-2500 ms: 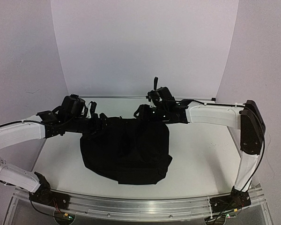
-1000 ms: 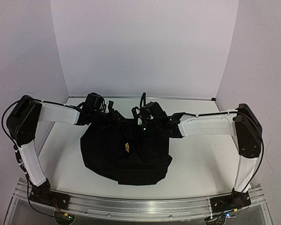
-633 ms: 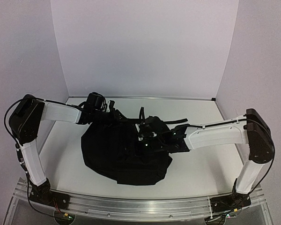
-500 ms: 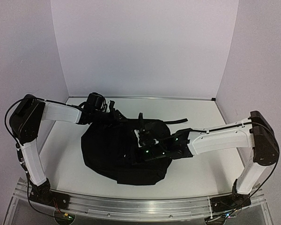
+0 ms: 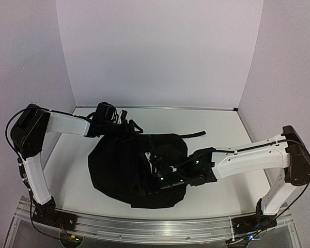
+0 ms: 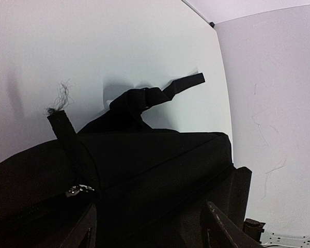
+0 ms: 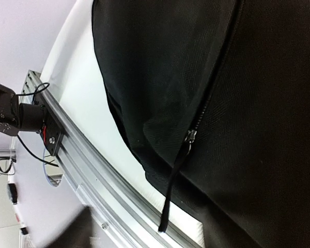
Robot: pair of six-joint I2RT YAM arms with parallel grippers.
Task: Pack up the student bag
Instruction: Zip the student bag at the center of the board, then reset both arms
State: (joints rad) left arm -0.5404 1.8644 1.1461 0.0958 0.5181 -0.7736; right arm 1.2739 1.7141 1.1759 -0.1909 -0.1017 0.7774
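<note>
Hovering my right gripper [image 5: 159, 174] over the near-right part of the student bag [image 5: 119, 165], fingers spread, nothing pinched. Zipper pull [image 7: 178, 170] lies at the bag's near edge. Bag lies flat mid-table [image 5: 222, 134]. My left gripper [image 5: 123, 121] sits at the bag's far-left corner, fingers [image 6: 85, 230] spread, bag fabric between them. One strap [image 5: 194, 134] trails off the bag's far-right side.

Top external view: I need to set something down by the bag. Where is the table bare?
Bare table: the patch right of the student bag, between the back wall and the right arm; the near-left corner, between the left arm and the bag. Crowded: the bag's far-left edge at the left gripper, and its near-right part under the right gripper.
</note>
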